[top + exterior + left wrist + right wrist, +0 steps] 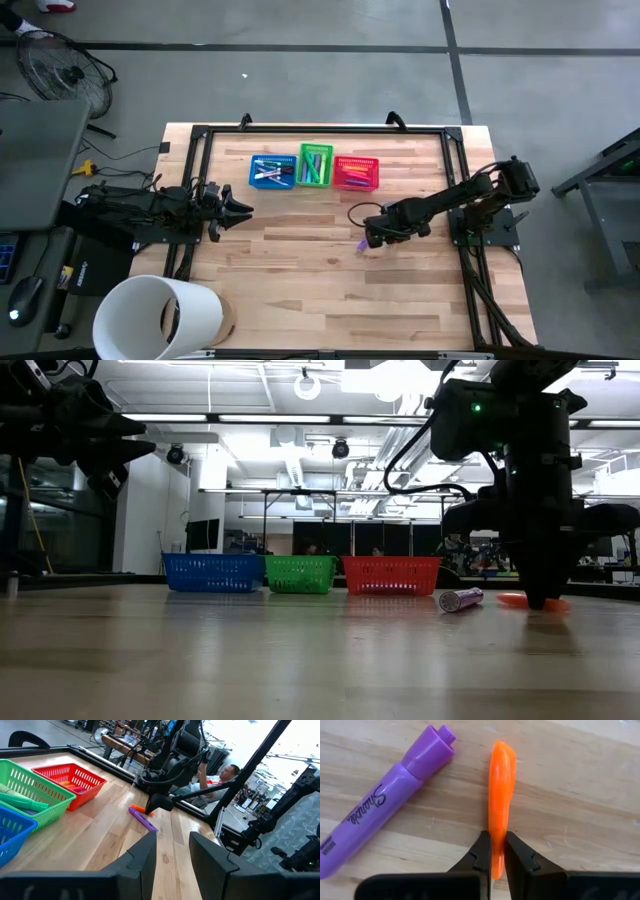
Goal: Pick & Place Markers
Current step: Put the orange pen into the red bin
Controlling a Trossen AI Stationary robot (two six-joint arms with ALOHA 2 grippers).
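An orange marker point(501, 785) lies flat on the wooden table, and my right gripper point(497, 836) stands over it, shut on it. A purple marker point(385, 805) lies on the table just beside it, untouched. In the high view my right gripper point(373, 238) points down, nearer than the red basket point(356, 173), with the purple marker point(361, 244) at its side. In the low view the orange marker point(520, 600) shows at the fingers' foot. My left gripper point(235, 210) waits open above the table's left part, touching nothing. My right gripper pinches the orange marker between its two fingers point(482, 852), close to one end of the barrel point(499, 822). The fingers come from above, pointing down, one on each long side. The marker lies level on the table.
Blue basket point(273, 171), green basket point(315, 165) and red basket stand in a row toward the far edge, each holding markers. A white cylinder point(160, 315) sits at the near left corner. A black frame point(320, 130) rims the table. A person point(227, 772) sits beyond it.
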